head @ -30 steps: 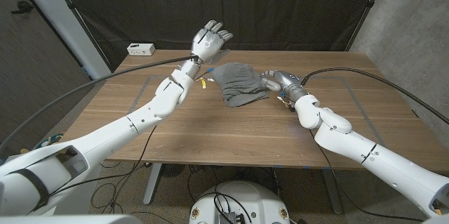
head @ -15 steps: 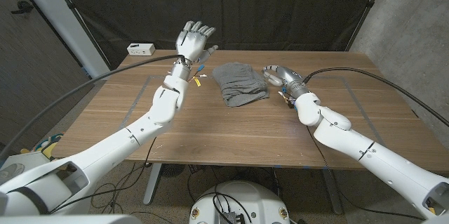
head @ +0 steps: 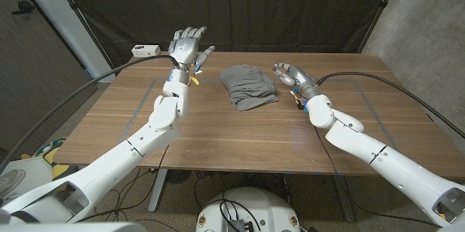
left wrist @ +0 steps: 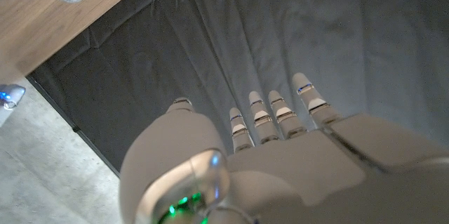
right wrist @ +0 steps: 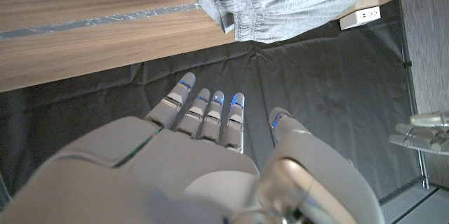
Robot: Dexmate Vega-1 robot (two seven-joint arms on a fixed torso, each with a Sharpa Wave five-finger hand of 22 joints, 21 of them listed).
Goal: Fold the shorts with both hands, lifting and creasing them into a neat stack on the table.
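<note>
Dark curtain behind wooden bench (head: 240, 134). Folded grey fabric shorts (head: 247, 86) at far middle, between raised left hand (head: 187, 45) and right hand (head: 290, 76) just beside. Fingers spread, gripping nothing. Best checked for squared edges, then pressed flat gently without dragging layers.

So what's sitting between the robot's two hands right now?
In the head view, the folded grey shorts lie on the table between the raised left hand and the right hand; neither touches them.

Soft matt grey cloth is seen on the shorts (head: 248, 86); the tabletop (head: 240, 134) is smooth wood, lightly sheened.
</note>
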